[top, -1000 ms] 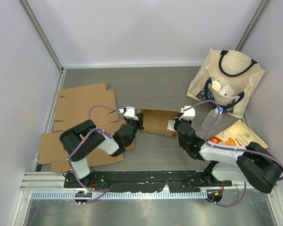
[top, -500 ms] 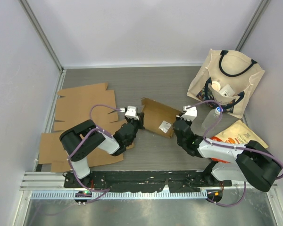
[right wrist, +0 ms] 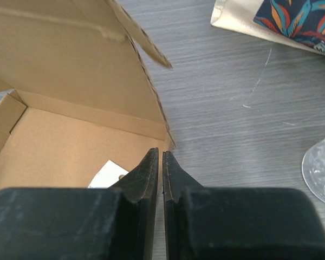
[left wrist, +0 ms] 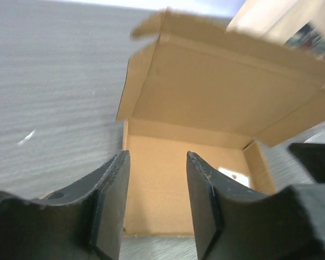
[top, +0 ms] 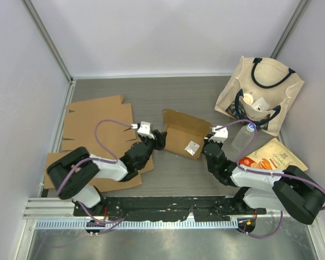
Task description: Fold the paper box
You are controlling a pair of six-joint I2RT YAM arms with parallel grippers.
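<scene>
Left gripper (left wrist: 156, 162) is sitting with fingers apart, gripping nothing, facing the paper box (top: 185, 136); right gripper (right wrist: 161, 157) fingers are nearly touching, seemingly empty.

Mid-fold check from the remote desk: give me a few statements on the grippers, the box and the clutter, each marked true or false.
1. The left gripper is open, with nothing between its fingers. True.
2. The paper box lies completely flat. False: its walls stand up and a flap is raised.
3. Flat cardboard sheets lie on the left side of the table. True.
4. The tote bag sits on the table's left side. False: it lies in the far right corner.
5. The right gripper clamps the box's flap. False: nothing sits between its nearly closed fingers.
</scene>
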